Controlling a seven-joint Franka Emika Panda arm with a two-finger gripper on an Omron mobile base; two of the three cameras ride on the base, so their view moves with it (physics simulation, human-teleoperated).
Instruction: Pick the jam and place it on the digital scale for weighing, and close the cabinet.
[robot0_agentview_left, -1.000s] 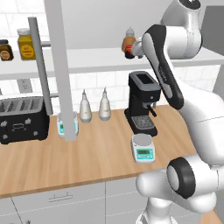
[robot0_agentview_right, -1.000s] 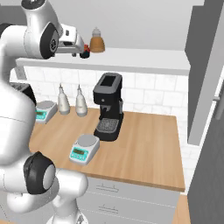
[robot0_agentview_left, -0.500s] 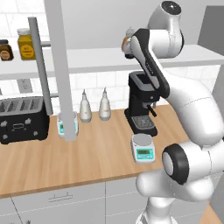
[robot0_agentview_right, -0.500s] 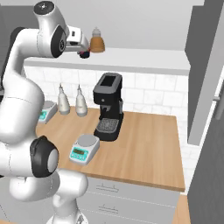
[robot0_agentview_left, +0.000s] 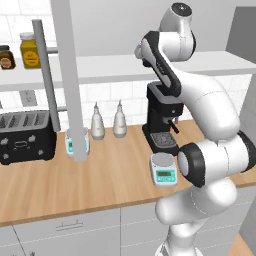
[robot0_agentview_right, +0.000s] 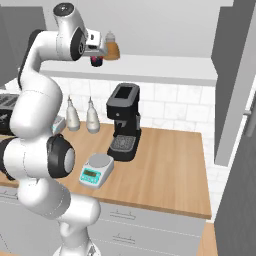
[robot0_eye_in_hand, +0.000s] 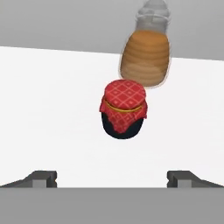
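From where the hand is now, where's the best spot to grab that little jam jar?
Probably the jam's dark round body under the red cloth cover, straight ahead from the shelf's front, since the brown bottle stands behind. The gripper is open wider than the upright jar.

Two base cameras behind the arm, sharing the counter (robot0_agentview_left: 90, 175); hand camera close above the shelf (robot0_eye_in_hand: 52, 109).
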